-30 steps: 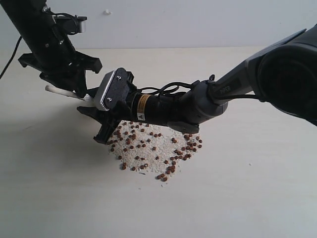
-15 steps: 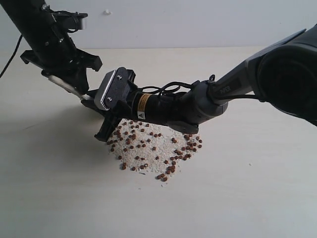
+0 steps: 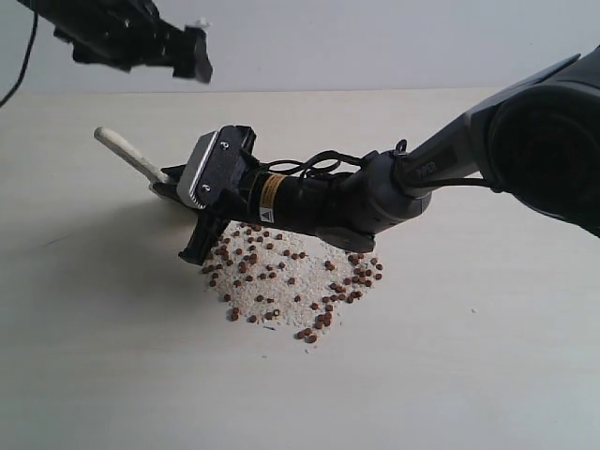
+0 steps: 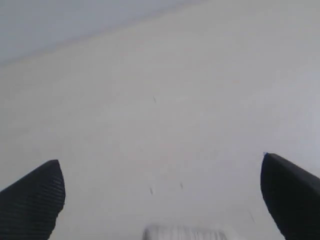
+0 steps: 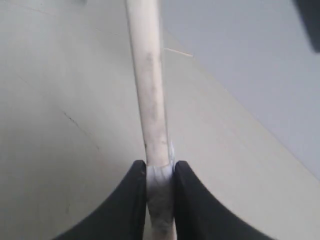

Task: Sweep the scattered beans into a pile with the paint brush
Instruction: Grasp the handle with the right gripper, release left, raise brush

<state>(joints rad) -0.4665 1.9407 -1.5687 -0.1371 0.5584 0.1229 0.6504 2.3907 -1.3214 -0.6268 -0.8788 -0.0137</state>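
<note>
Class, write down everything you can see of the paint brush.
The paint brush shows only its pale, wood-like handle, rounded at the end and slightly smudged. It slants up and away from the right gripper, whose black fingers clamp it on both sides near a greyish collar. Its bristles are hidden behind the gripper.

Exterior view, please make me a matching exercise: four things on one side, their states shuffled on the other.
Things:
1. left gripper
2. right gripper
3. paint brush
4. beans

States:
A. scattered over pale crumbs
B. open, empty, up off the table
C. held at a slant, pale handle end free
D. shut on a tool

Pairs: 1-B, 2-D, 3-C, 4-A
</note>
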